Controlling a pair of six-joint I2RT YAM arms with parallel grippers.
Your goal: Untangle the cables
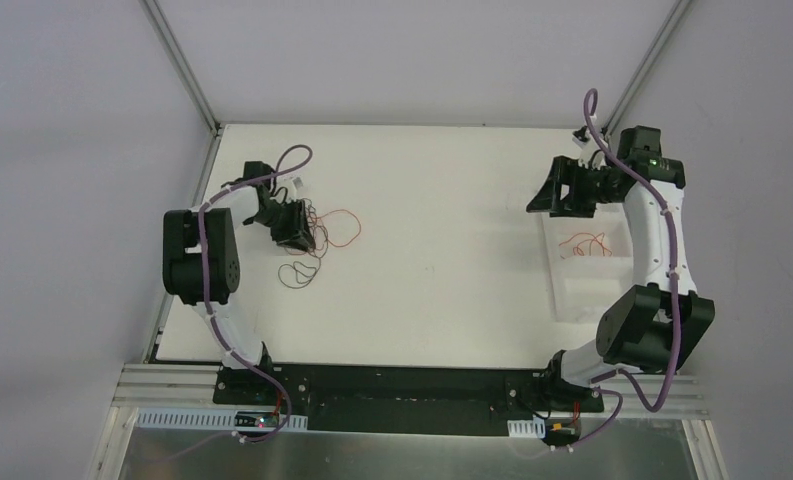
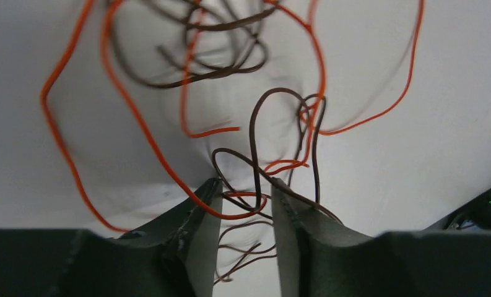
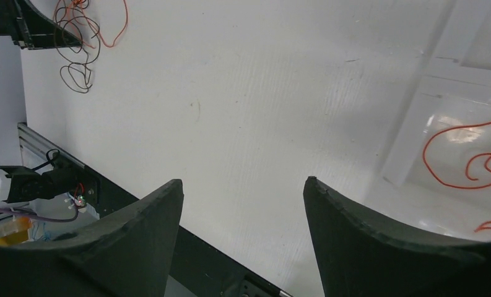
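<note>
1. My left pincer sits low over the left side of the table. Its fingers are partly spread, and one orange and a few dark strands run through the gap unpinched.
2. The cables lie tangled just ahead of it, orange loops woven through dark curls. The far ones are blurred in the wrist view.
3. From above, a dark loop lies on the table just on the near side of the tangle.
4. My right pincer hangs spread wide with nothing between its fingers, near the far end of the tray.
5. That clear tray holds orange curls, well apart from the tangle.
</note>
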